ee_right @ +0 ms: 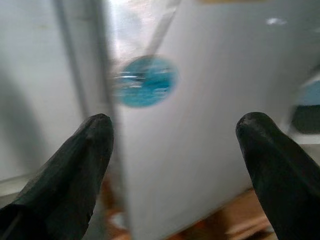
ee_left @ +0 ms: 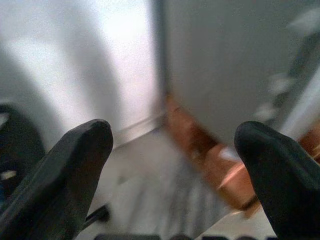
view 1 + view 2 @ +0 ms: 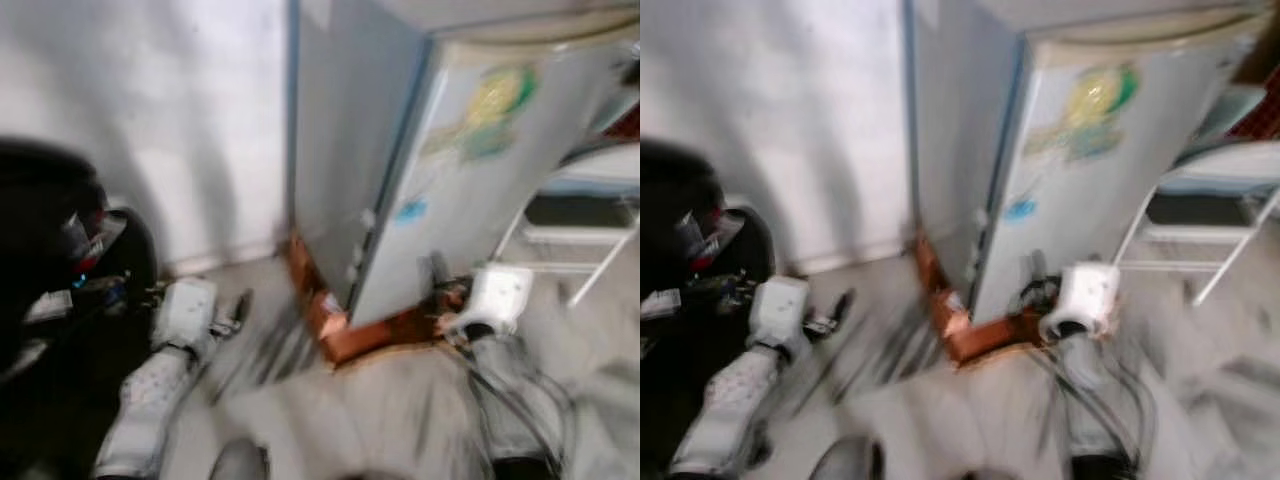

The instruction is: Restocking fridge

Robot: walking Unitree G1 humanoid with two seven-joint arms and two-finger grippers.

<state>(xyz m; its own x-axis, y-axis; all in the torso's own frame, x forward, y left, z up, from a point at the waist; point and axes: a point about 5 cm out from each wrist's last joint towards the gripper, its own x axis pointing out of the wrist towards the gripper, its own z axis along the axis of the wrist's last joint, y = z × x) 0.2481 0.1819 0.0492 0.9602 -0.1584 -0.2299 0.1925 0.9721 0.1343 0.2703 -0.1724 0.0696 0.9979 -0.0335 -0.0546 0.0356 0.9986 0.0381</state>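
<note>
A small grey fridge [image 3: 440,170] stands ahead on an orange-brown base [image 3: 345,335], its door shut, with a yellow-green sticker and a blue round sticker [image 1: 145,81] on the door. The head views are blurred. My right gripper [image 1: 175,145] is open, close in front of the door's lower part, nothing between its fingers. My left gripper [image 2: 172,150] is open too, held low to the left of the fridge, pointing at the floor and the fridge's side wall. The left arm [image 3: 165,370] and right arm [image 3: 495,305] both reach forward.
A white wall [image 3: 180,120] runs behind and left of the fridge. Dark bags and clutter [image 3: 60,260] sit at the left. A white folding chair or rack [image 3: 590,230] stands to the right of the fridge. Grey floor [image 3: 330,420] lies in front.
</note>
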